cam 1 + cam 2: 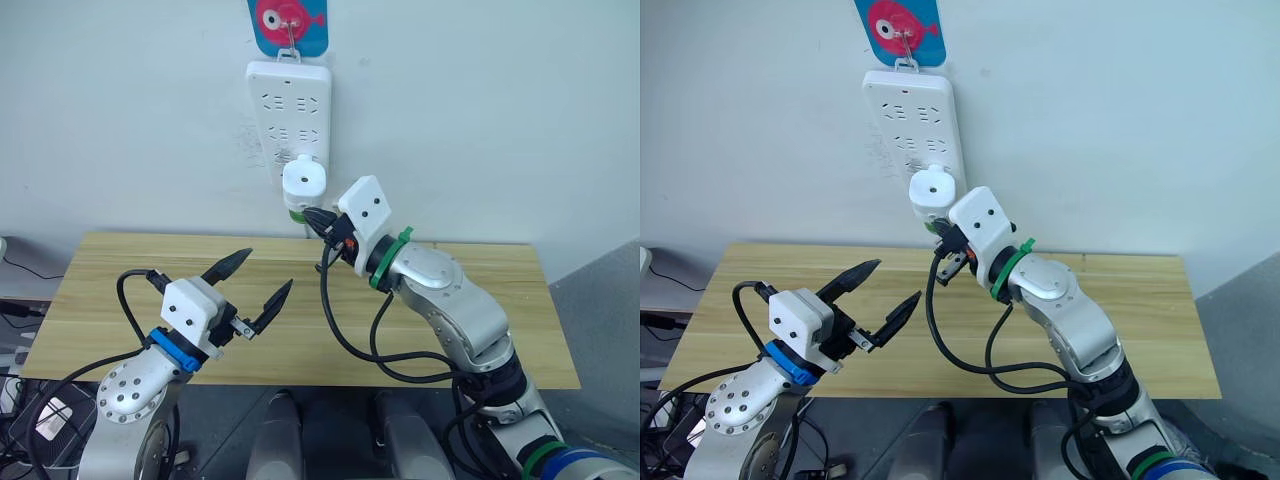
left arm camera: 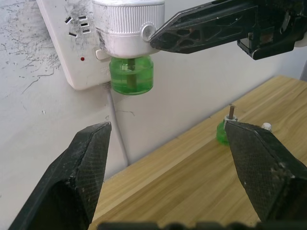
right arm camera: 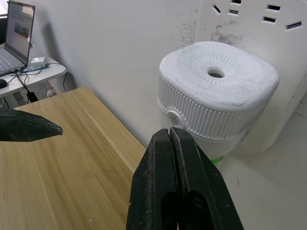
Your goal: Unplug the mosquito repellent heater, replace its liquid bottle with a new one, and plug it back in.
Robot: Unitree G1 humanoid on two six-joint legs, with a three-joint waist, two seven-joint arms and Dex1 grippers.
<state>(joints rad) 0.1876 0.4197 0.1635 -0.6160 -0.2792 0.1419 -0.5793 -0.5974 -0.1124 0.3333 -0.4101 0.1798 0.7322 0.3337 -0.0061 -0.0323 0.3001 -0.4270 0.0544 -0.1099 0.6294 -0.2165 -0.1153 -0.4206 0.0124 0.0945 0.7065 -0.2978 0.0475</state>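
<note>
My right pincer point(image 3: 173, 143), fingers pressed together, seems to touch the plugged-in heater point(image 3: 218, 91); left pincer point(image 1: 250, 285) hangs wide over the counter point(image 1: 120, 270).

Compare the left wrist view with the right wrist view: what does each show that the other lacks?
Left wrist only: most of the green bottle screwed under the heater, a second green bottle standing on the table, and the left gripper's open fingers. Right wrist only: the heater's top vent hole, a laptop on a side desk, and the right gripper's shut fingers seen end-on. Both: the heater plugged into the power strip, with the right gripper's tip at its side.
</note>
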